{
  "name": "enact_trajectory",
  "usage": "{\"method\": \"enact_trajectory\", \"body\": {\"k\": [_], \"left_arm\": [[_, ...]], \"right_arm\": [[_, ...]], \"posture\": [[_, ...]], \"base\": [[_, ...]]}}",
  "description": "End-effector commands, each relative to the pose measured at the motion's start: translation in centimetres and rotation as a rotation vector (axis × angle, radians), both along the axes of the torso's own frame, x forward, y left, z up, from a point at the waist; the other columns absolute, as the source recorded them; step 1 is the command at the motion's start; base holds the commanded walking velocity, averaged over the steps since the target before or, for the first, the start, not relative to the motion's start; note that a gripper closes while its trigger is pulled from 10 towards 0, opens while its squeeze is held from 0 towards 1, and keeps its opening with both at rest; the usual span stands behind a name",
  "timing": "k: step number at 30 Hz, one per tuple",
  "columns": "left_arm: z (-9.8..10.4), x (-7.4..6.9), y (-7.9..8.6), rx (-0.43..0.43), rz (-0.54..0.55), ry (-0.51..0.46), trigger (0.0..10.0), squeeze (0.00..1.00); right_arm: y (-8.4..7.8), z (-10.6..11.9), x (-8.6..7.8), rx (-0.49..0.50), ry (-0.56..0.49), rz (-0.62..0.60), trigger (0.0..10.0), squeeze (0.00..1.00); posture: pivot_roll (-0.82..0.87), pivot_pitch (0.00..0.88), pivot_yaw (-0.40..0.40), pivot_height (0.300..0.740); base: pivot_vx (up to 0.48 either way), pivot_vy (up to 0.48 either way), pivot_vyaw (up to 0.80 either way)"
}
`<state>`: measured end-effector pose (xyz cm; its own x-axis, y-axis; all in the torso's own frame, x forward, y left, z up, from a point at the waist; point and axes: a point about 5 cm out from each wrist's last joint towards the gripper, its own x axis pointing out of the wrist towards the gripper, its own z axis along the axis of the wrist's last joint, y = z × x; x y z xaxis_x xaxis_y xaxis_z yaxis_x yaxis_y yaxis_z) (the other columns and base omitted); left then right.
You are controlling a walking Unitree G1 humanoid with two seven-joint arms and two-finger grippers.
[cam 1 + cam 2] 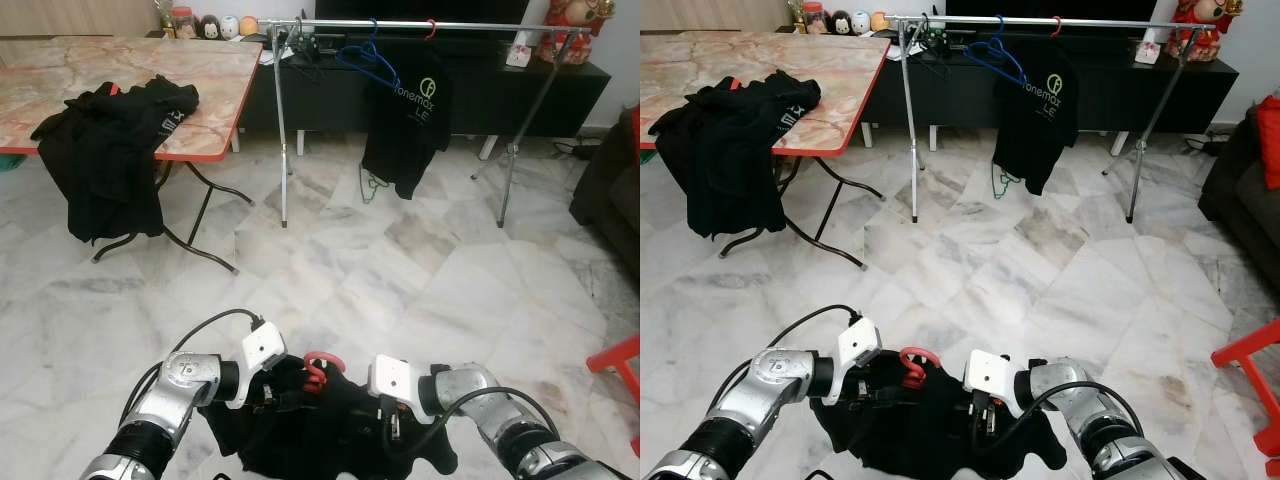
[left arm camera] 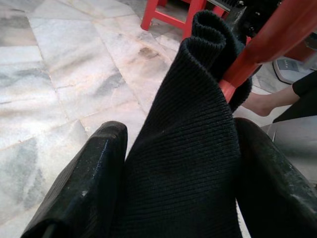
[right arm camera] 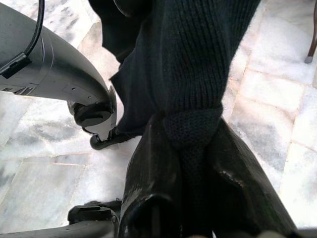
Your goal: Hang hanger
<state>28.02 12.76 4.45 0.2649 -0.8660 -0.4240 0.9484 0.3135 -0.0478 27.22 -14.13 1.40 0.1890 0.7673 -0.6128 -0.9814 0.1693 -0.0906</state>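
Left eye view shows us holding a black garment (image 1: 320,425) on a red hanger (image 1: 322,370) low and near, between our two arms. Our left gripper (image 1: 268,398) is open around the garment's collar and our right gripper (image 1: 392,420) grips its right shoulder, so the hanger's long axis runs left to right, with its hook standing up between them.

The clothes rail (image 1: 420,24) stands far ahead across the marble floor (image 1: 400,260), and that is the gap the coming move turns on: the hook must travel far forward and upward to reach it. A black shirt (image 1: 408,125) and a blue hanger (image 1: 368,58) already hang there; bare rail lies to their right. Neither arm is nearer.

To the far left, a table (image 1: 215,90) carries more dark clothes (image 1: 105,150).

The wrist views add what the head views cannot: left fingers (image 2: 84,183) stand open around knit fabric and right fingers (image 3: 148,178) are clamped on it.
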Motion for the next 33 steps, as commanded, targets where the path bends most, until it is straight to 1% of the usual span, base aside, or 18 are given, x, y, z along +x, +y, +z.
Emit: {"method": "enact_trajectory", "body": {"k": [1,2,3,4,5,33], "left_arm": [[-0.41,0.01,-0.31,0.033,-0.01,0.0,9.1,0.0],[-0.41,0.04,-0.33,0.032,-0.008,-0.002,6.8,0.0],[-0.41,0.07,-0.36,0.03,-0.007,-0.003,6.6,0.0],[-0.41,0.08,-0.38,0.029,-0.006,-0.005,4.4,0.0],[-0.42,0.1,-0.41,0.026,-0.005,-0.006,0.1,0.0],[-0.45,0.13,-0.45,0.024,-0.004,-0.006,0.0,0.0]], "right_arm": [[0.89,1.75,1.27,0.051,-0.091,0.027,0.0,0.0],[0.92,1.75,1.27,0.051,-0.091,0.027,0.0,0.0],[0.95,1.75,1.27,0.052,-0.091,0.028,0.0,0.0],[0.98,1.75,1.26,0.052,-0.091,0.029,0.0,0.0],[1.03,1.75,1.27,0.053,-0.091,0.029,0.0,0.0],[1.08,1.77,1.3,0.054,-0.092,0.029,0.0,0.0]], "posture": [[-0.08,0.008,-0.049,0.74],[-0.08,0.008,-0.049,0.74],[-0.08,0.008,-0.049,0.74],[-0.08,0.008,-0.049,0.74],[-0.08,0.008,-0.051,0.74],[-0.08,0.008,-0.051,0.74]], "base": [[0.0,0.0,0.0],[0.0,0.0,0.0],[0.0,0.0,0.0],[0.0,0.0,0.0],[0.0,0.0,0.0],[0.0,0.0,0.0]]}}
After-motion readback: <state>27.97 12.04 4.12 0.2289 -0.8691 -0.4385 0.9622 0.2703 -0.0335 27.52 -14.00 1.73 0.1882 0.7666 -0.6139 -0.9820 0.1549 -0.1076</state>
